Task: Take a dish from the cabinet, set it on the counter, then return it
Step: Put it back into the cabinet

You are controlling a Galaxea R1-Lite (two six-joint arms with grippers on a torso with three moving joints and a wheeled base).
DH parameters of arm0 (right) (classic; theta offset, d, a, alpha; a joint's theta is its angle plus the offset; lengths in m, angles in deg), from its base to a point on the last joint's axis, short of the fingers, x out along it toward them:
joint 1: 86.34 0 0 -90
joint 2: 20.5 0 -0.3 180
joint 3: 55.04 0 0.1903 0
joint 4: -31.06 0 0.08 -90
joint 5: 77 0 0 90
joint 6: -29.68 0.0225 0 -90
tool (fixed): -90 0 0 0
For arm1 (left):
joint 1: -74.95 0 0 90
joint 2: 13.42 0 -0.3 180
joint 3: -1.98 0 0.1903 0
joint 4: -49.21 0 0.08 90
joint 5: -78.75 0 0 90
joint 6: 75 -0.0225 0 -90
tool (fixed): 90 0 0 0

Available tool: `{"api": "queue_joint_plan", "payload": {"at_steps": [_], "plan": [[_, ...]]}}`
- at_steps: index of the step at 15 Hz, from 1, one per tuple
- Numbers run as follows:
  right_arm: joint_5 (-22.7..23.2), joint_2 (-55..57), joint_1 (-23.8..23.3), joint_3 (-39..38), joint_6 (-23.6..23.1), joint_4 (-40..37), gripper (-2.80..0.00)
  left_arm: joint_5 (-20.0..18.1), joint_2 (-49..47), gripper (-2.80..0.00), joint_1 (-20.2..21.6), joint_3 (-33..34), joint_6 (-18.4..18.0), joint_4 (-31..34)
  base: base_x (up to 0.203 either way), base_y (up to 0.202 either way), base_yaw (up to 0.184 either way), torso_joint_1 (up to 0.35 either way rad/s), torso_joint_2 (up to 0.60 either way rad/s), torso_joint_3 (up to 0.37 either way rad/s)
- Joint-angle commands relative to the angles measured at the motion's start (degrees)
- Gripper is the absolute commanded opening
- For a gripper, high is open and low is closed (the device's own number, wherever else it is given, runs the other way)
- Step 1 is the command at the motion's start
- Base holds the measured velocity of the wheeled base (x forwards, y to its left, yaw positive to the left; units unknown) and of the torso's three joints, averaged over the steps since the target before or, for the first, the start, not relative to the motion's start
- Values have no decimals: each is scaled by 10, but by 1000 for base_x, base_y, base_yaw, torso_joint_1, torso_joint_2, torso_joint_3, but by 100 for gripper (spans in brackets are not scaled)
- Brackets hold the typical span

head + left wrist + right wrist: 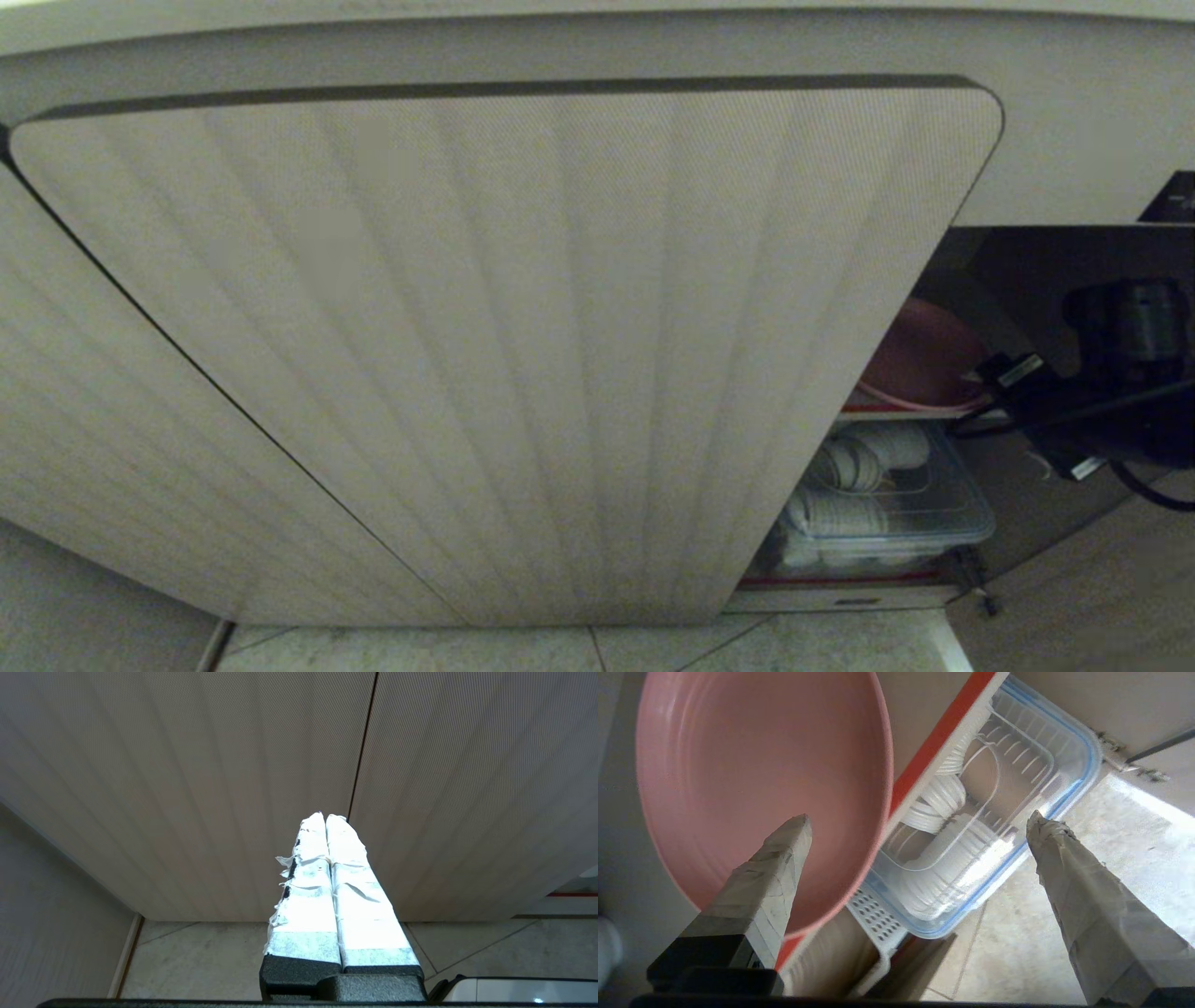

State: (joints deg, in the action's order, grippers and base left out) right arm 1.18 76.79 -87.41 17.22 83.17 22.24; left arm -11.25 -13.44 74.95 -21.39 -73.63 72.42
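The dish point(920, 359) is a pink plate with faint rings, and it lies on the red-edged upper shelf point(868, 408) of the open cabinet. The closed fluted door point(513, 355) hides the cabinet's left side. My right arm point(1130, 373) reaches in from the right. In the right wrist view the right gripper point(919, 817) is open. One finger is in front of the dish point(752, 779), the other is off to the side over the floor, and nothing is gripped. My left gripper point(325, 815) is shut and empty, parked facing the closed doors. The counter's top is out of view.
On the lower shelf a clear container with a blue rim point(896, 504) holds white ribbed dishes point(938, 798). A white perforated basket point(873, 914) sits beside it. Pale floor tiles point(653, 649) run under the cabinet. The red shelf edge point(943, 742) passes close to the dish's rim.
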Motion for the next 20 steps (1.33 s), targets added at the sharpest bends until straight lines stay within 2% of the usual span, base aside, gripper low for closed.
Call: {"api": "queue_joint_plan", "payload": {"at_steps": [1, 3, 6, 8, 13, 20], "plan": [[-1, -7, 0, -8, -9, 3, 0, 0, 0, -280, 0, 0, 0, 0, 0, 0, 0, 0, 0, 0], [-3, -7, 0, -11, -29, 7, 0, 0, 0, -280, 0, 0, 0, 0, 0, 0, 0, 0, 0, 0], [-7, -14, 0, -35, -99, 51, 0, 0, 0, -280, 0, 0, 0, 0, 0, 0, 0, 0, 0, 0], [-7, -18, 0, -54, -129, 79, 0, 0, 0, -280, 0, 0, 0, 0, 0, 0, 0, 0, 0, 0], [-7, -27, 0, -83, -177, 113, 0, 0, 0, -280, 0, 0, 0, 0, 0, 0, 0, 0, 0, 0], [-3, -36, 2, -130, -274, 225, 0, 0, 0, -280, 0, 0, 0, 0, 0, 0, 0, 0, 0, 0]]}}
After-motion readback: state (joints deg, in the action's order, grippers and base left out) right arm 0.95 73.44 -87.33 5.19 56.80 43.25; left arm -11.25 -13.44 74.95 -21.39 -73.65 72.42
